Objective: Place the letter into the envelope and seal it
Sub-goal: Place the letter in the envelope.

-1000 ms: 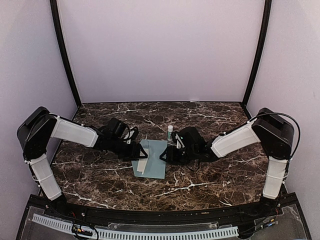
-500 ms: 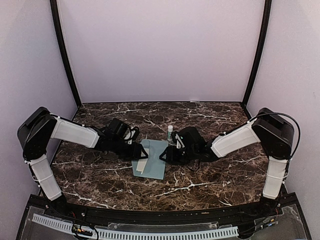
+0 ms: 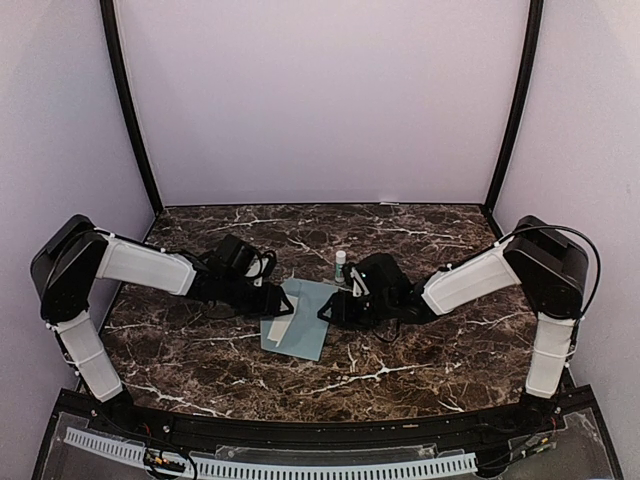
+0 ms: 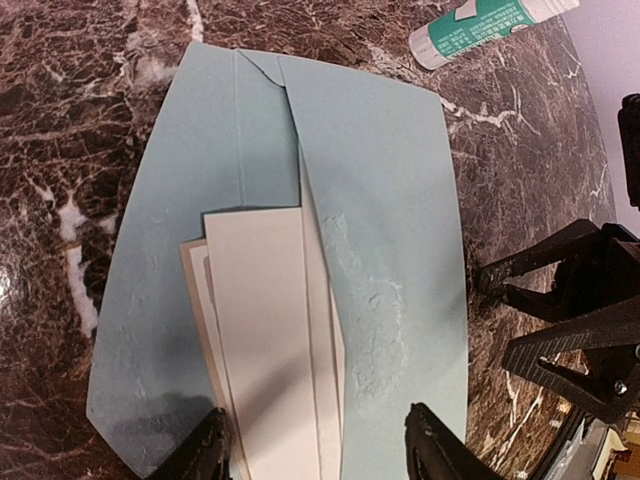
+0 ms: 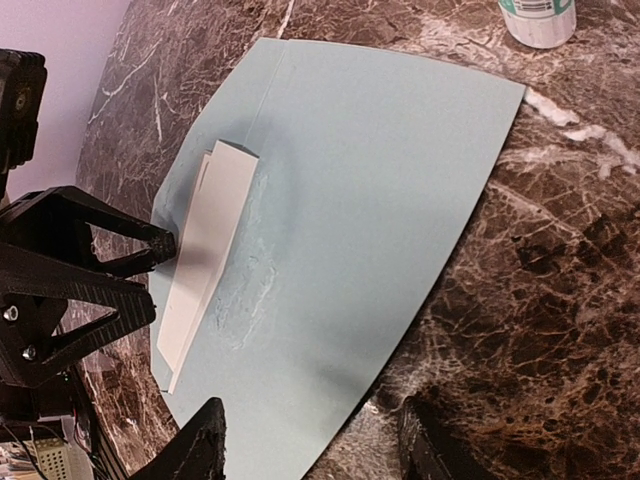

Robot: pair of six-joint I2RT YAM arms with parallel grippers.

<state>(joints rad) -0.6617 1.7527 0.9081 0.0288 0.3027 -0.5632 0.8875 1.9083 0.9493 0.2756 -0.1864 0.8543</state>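
Glue stick (image 3: pixel 340 263) upright just beyond envelope (image 3: pixel 312 338), near right hand (image 3: pixel 328 310)

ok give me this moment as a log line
letter: partly in envelope, one end sticking out | left fingers: open, astride letter | right fingers: open, at envelope edge | glue stick: upright, untouched

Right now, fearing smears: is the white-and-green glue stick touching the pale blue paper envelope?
Apart. Right wrist view shows bare marble tabletop between the glue stick and the envelope.
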